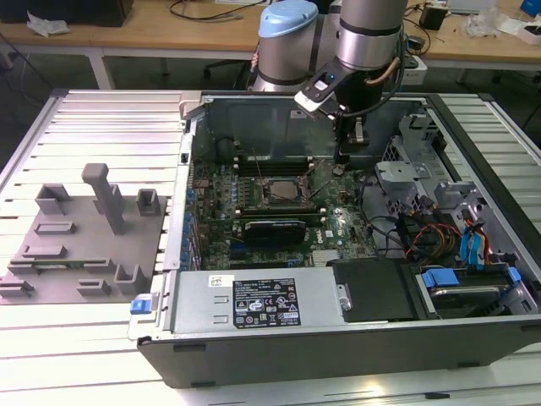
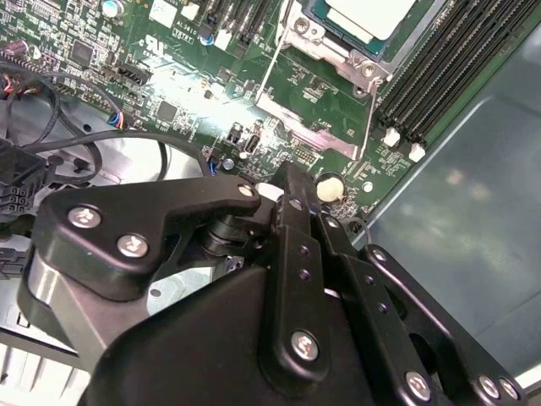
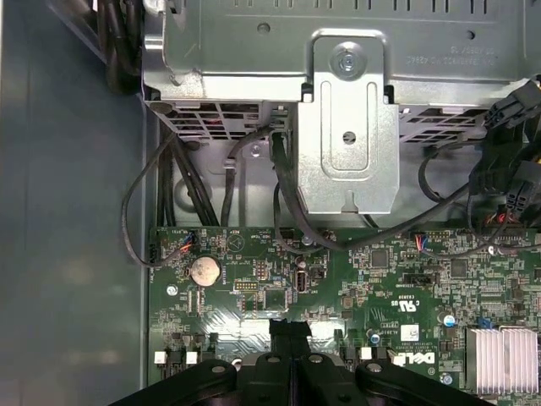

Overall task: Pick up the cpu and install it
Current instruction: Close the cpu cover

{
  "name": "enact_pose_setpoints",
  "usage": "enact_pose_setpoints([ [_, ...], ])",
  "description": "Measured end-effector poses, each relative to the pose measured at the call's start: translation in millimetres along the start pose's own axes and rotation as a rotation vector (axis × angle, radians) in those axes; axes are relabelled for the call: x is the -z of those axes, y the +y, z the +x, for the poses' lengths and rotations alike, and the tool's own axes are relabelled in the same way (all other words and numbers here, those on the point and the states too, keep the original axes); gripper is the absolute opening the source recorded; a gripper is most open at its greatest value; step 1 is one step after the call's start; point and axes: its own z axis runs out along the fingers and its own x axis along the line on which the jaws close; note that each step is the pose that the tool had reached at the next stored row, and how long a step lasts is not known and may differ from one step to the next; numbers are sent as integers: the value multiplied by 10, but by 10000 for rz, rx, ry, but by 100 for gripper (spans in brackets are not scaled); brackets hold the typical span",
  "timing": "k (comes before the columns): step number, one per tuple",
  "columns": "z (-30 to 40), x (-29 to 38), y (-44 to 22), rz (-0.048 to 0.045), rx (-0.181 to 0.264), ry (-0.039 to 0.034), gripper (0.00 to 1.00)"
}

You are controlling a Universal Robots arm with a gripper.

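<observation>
Well off to the exterior view's left of the green motherboard [image 1: 338,222], a grey plastic fixture block with upright posts [image 1: 76,245] lies on the ribbed metal table [image 1: 101,127]. Near the motherboard's middle sits the cpu [image 1: 282,190], a small flat square chip with a silvery-white metal top, and in the second wrist view the cpu [image 2: 368,15] lies level inside the metal socket frame [image 2: 331,55]. Toward the exterior view's right, apart from the chip, the black two-fingered gripper [image 1: 342,162] hangs low over the motherboard with its fingers pressed together on nothing, and beyond the motherboard's edge on that side stand blue-tabbed drive bays [image 1: 441,277].
</observation>
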Motion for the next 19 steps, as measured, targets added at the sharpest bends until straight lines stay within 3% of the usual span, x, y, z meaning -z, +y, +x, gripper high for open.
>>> enact_pose_setpoints([
  [10,2,-51,-2,0,0,1,11],
  [14,4,-105,-4,17,5,-83,11],
  [19,7,-219,2,98,7,-91,11],
])
